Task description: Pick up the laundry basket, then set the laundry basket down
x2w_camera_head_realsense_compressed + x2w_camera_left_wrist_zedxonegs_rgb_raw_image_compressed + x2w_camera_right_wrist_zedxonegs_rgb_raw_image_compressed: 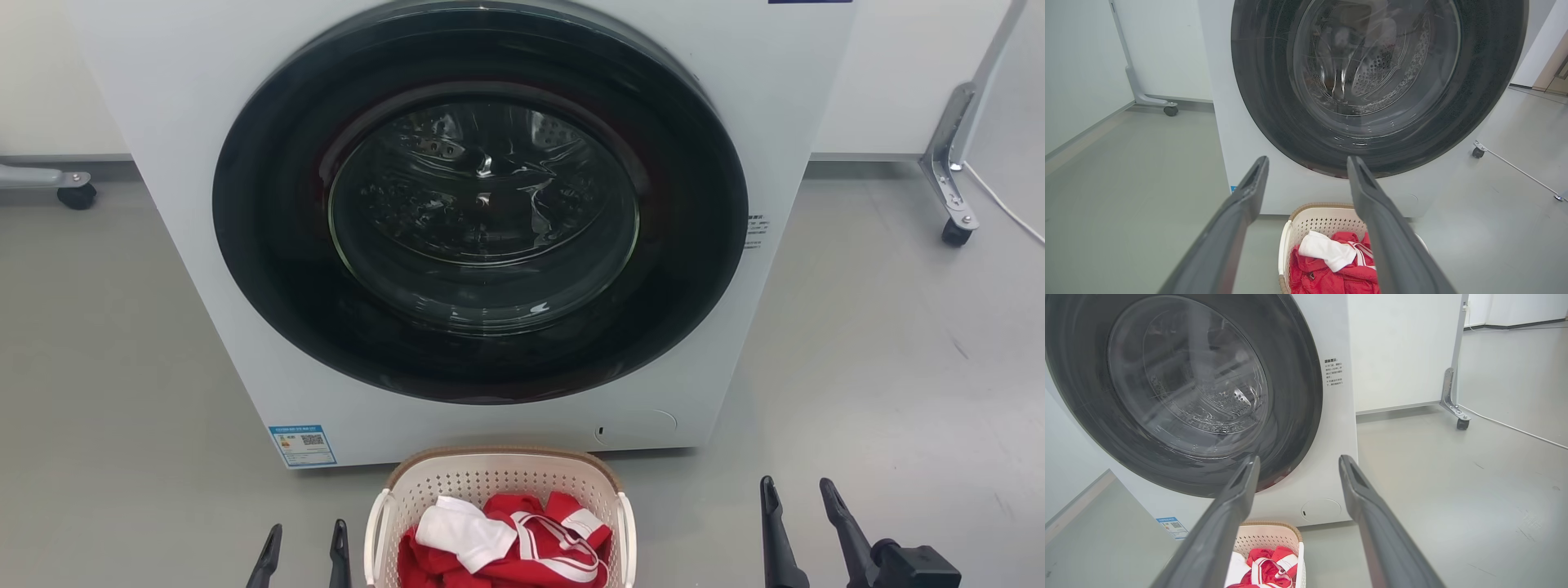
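The laundry basket (498, 478) is cream-white with a brown rim. It stands on the floor just in front of the washing machine, at the bottom centre of the head view. Red and white clothes (506, 539) lie inside it. My left gripper (304, 541) is open, just left of the basket's left handle and apart from it. My right gripper (798, 495) is open, farther off to the basket's right. The basket (1323, 220) appears low between the left gripper (1308, 163) fingers in the left wrist view. Below the right gripper (1298, 461), the basket (1265, 539) sits at the bottom left.
A white front-loading washing machine (482, 212) with a shut dark round door stands right behind the basket. Wheeled metal frame legs (951, 171) stand at the right and another caster (76, 194) at the left. A white cable (1008, 208) runs along the right floor.
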Robot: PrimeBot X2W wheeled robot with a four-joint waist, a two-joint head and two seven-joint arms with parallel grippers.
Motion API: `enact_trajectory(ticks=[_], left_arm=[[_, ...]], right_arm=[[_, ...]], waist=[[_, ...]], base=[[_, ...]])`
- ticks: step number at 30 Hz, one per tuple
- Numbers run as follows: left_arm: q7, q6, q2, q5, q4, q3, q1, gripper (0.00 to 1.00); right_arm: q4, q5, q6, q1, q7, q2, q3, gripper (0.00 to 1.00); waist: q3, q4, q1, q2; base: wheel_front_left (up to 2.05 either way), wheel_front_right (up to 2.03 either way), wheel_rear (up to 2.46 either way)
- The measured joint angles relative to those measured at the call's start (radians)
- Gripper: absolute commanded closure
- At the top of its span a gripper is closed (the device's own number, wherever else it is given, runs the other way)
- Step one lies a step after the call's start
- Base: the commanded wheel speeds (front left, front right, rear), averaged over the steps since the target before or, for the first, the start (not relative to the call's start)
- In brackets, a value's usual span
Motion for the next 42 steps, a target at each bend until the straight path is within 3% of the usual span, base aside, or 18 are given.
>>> enact_trajectory(ticks=[20, 21, 31, 42], left_arm=[[0.000, 0.000, -0.037, 0.104, -0.095, 0.059, 0.039, 0.00], [0.000, 0.000, -0.038, 0.105, -0.096, 0.061, 0.045, 1.00], [0.012, -0.011, -0.039, 0.087, -0.029, 0.060, 0.053, 1.00], [0.056, -0.038, -0.043, -0.082, -0.012, 0.092, 0.044, 1.00]], right_arm=[[-0.092, -0.090, 0.000, 0.037, 0.000, 0.029, -0.056, 0.00], [-0.093, -0.091, 0.000, 0.037, 0.000, 0.030, -0.058, 1.00], [-0.025, -0.067, 0.006, 0.058, 0.014, 0.033, -0.061, 1.00], [-0.013, 0.094, 0.032, 0.051, 0.058, 0.036, -0.104, 1.00]], waist=[[0.019, -0.004, 0.0000, 0.0000], [0.020, -0.004, 0.0000, 0.0000], [0.022, -0.004, 0.0000, 0.0000], [0.025, -0.006, 0.0001, 0.0000]], base=[[0.00, 0.00, 0.00], [0.00, 0.00, 0.00], [0.00, 0.00, 0.00], [0.00, 0.00, 0.00]])
